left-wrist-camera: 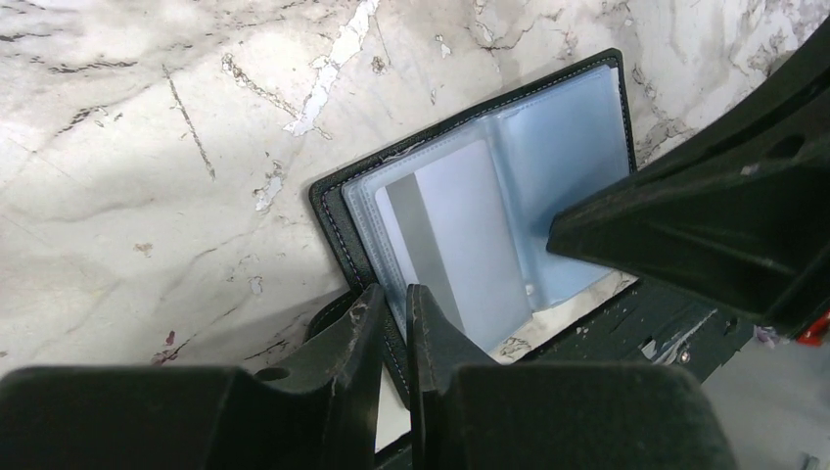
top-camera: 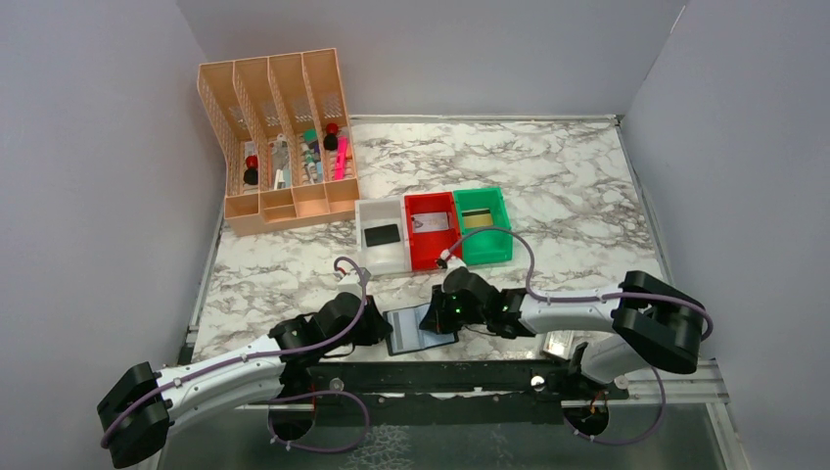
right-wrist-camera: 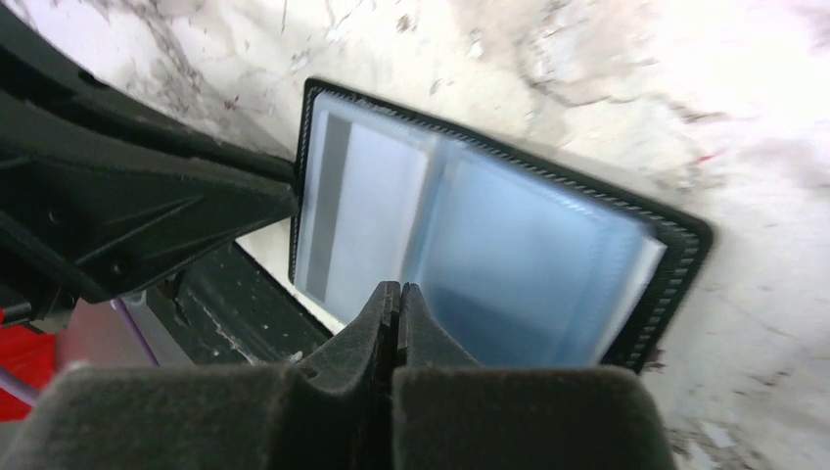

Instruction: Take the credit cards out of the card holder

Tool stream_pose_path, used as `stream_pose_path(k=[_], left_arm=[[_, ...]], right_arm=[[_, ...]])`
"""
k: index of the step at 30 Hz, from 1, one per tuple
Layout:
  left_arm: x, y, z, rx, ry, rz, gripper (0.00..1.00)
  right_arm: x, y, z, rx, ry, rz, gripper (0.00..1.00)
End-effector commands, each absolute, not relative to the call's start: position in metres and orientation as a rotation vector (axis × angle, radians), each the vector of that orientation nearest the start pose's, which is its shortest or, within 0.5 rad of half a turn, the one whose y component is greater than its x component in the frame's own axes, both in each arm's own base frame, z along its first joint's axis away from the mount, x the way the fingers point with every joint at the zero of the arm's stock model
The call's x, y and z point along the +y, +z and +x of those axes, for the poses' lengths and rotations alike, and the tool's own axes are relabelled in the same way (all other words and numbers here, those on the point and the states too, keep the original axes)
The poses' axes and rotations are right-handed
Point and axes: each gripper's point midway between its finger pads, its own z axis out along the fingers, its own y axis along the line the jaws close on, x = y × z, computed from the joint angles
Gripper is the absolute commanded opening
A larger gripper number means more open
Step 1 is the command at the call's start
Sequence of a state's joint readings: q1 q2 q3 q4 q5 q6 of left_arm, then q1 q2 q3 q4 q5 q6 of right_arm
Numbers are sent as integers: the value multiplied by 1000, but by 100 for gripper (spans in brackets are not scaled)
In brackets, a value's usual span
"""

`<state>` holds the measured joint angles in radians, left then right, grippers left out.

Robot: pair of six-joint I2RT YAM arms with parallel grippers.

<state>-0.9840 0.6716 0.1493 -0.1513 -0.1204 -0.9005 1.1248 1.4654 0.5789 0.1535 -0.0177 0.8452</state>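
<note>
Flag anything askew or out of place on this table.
The card holder lies open and skewed at the near edge of the table. One corner seemingly stops just short of the black rail, and its edge is pinched in the left tool. Nothing looks spilled or damaged.

plain grey walls (top-camera: pixel 431 49) (lilac-tinged, perhaps) enclose a white marble-patterned table (top-camera: pixel 548 166).

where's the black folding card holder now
Top view: the open black folding card holder lies at the marble table's near edge, between the left gripper and right gripper.
</note>
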Motion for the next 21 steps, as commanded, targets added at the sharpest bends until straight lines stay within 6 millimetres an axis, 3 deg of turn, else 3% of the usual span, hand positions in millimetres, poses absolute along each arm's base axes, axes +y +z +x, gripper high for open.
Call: stream_pose_path(k=[1, 4, 13, 16, 21], left_arm=[[-209, 38, 121, 2366, -890, 43, 20], [-209, 40, 122, 2360, -890, 41, 21], [-209, 41, 124, 2357, -881, 36, 21], [-209, 41, 124, 2358, -879, 35, 21], [-209, 42, 123, 2360, -883, 43, 21]], right_arm=[[337, 49, 131, 2472, 1046, -296, 1], [330, 48, 134, 2477, 996, -302, 1], [345, 51, 139, 2465, 843, -489, 1], [350, 41, 139, 2489, 790, -509, 1], [335, 9, 142, 2580, 628, -464, 1]])
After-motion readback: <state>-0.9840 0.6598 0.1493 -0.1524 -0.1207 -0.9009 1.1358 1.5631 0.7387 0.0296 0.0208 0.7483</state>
